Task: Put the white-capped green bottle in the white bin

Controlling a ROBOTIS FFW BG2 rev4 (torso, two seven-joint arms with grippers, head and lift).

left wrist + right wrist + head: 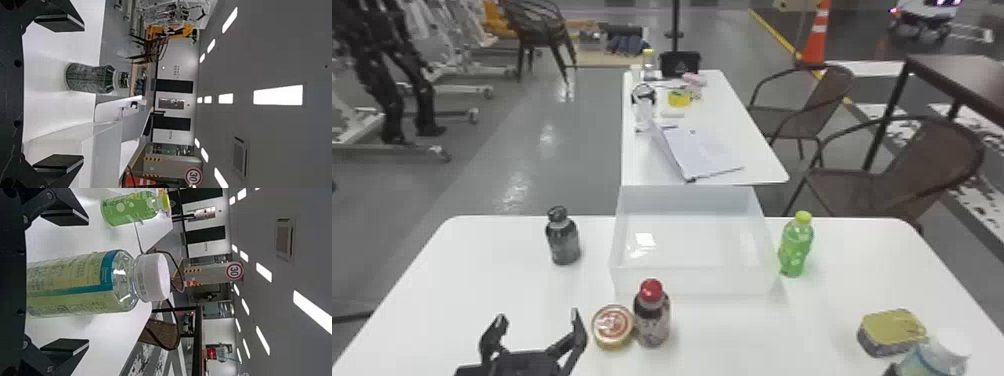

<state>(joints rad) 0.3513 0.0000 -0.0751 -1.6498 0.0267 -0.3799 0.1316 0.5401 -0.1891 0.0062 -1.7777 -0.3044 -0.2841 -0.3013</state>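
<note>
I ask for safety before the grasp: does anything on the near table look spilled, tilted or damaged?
Nothing stands out. The white-capped green bottle is upright between the open fingers of the right gripper; the red-capped bottle, yellow-capped bottle and dark bottle also stand upright, and I see no spill or damage.

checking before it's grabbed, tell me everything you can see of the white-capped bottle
The bottle looks like clear plastic, with a pale green label banded in teal and its white cap on. It is upright at the near right of the table, by the tin. The open fingers of the right gripper are on either side, not touching it. Its base is hidden.
</note>
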